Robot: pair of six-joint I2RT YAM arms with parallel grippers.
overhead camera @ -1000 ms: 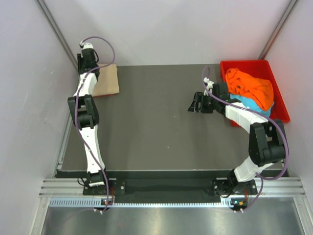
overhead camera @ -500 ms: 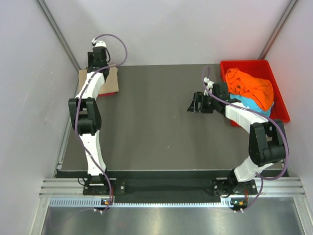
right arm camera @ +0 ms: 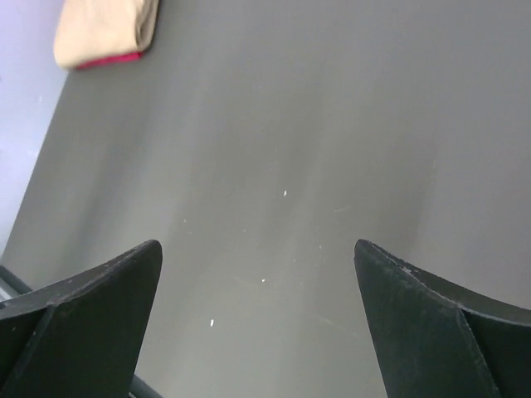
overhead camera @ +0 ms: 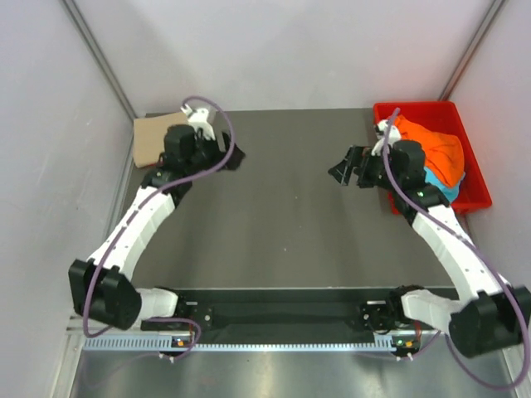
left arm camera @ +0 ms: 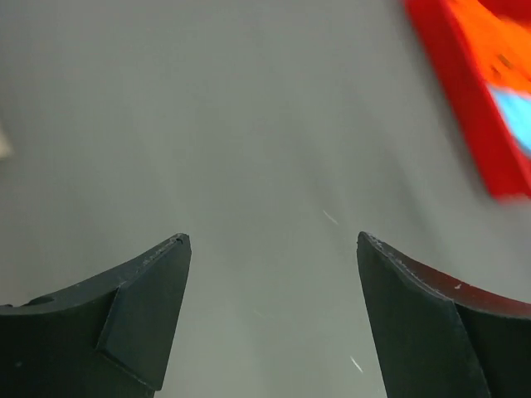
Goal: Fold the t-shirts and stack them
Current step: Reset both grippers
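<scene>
At upper left of the top view, beige shirt [overhead camera: 152, 139] lies folded flat. Upper right, orange shirt [overhead camera: 433, 149] sits crumpled over blue shirt [overhead camera: 445, 189] in tray [overhead camera: 419, 106]. Right wrist view shows pink shirt [right arm camera: 112, 60] edge beneath the beige. Left gripper [overhead camera: 232, 157] and right gripper [overhead camera: 342, 170]: fingers spread, holding nothing.
</scene>
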